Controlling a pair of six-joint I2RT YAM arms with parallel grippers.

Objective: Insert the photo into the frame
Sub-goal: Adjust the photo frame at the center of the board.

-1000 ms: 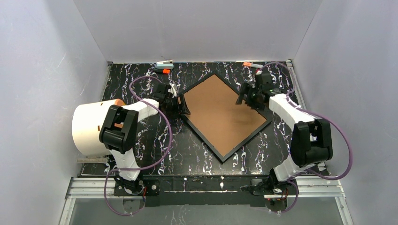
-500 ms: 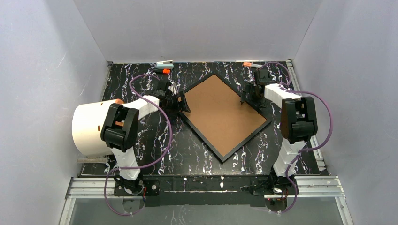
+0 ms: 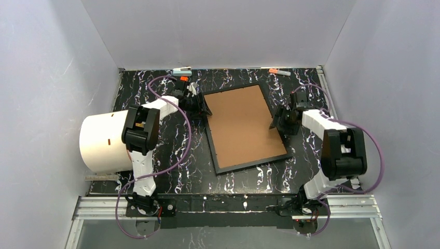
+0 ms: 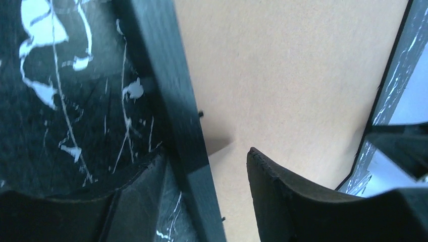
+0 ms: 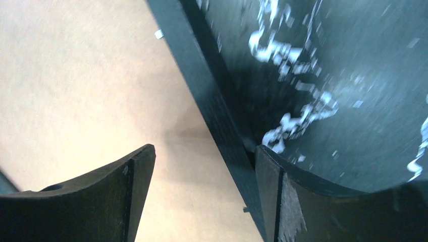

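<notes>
The frame (image 3: pixel 214 136) lies face down on the black marbled table, its brown backing board (image 3: pixel 244 125) up and its long sides running roughly away from me. The photo is hidden in every view. My left gripper (image 3: pixel 203 110) is at the frame's far-left edge. In the left wrist view it (image 4: pixel 206 152) is open and straddles the black rail (image 4: pixel 176 101), one finger (image 4: pixel 126 196) against the rail's outer side and the other (image 4: pixel 287 201) over the board. My right gripper (image 3: pixel 275 123) is open astride the right-hand rail (image 5: pixel 202 91), its outer finger (image 5: pixel 287 201) close against it.
A large white cylinder (image 3: pixel 101 142) stands at the table's left edge beside the left arm. Markers lie along the far edge (image 3: pixel 181 70), (image 3: pixel 280 71), with an orange-capped one (image 3: pixel 182 79) near the left gripper. Grey walls enclose three sides.
The frame has turned clockwise from a diamond to a nearly square-on position. The left gripper moved away from me along with its edge, the right gripper moved toward me.
</notes>
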